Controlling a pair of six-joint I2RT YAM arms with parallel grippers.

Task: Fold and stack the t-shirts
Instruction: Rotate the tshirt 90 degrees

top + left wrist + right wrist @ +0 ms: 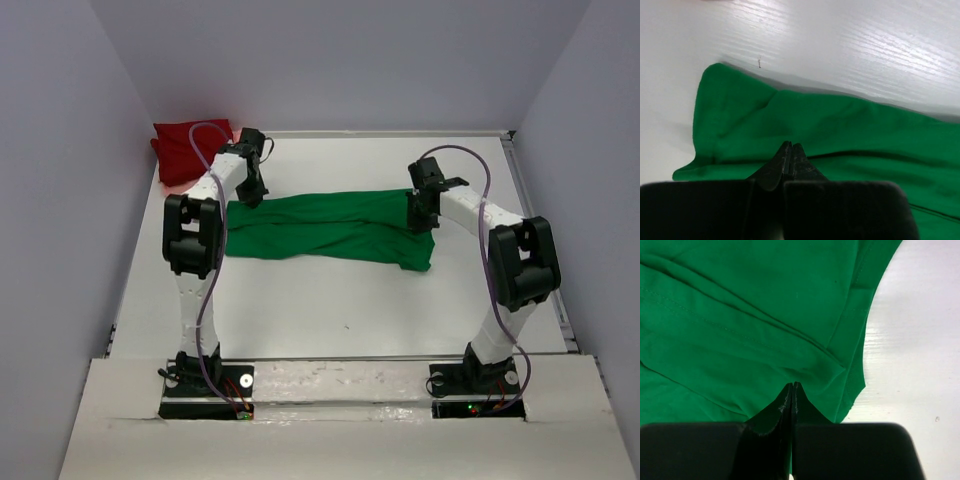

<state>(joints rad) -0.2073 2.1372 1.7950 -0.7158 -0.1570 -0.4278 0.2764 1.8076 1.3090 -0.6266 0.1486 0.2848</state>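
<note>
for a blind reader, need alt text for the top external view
A bright green cloth t-shirt lies as a long band across a white table, the left gripper at its left end and the right gripper at its right. A dark red cloth t-shirt sits in the far left corner.

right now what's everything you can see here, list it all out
green shirt: one, bright green, lying as a long band across the middle of the table
red cloth: one pile, dark red, far left corner of the table; cannot tell how many shirts are in it
table: one, white, under everything
walls: three, pale grey, left, back and right of the table
cables: two, purple, one looped along each arm
arms: two, white and black, bases at the near edge of the table
left hand: one, black, closed on the green shirt's left end
right hand: one, black, closed on the green shirt's right end
</note>
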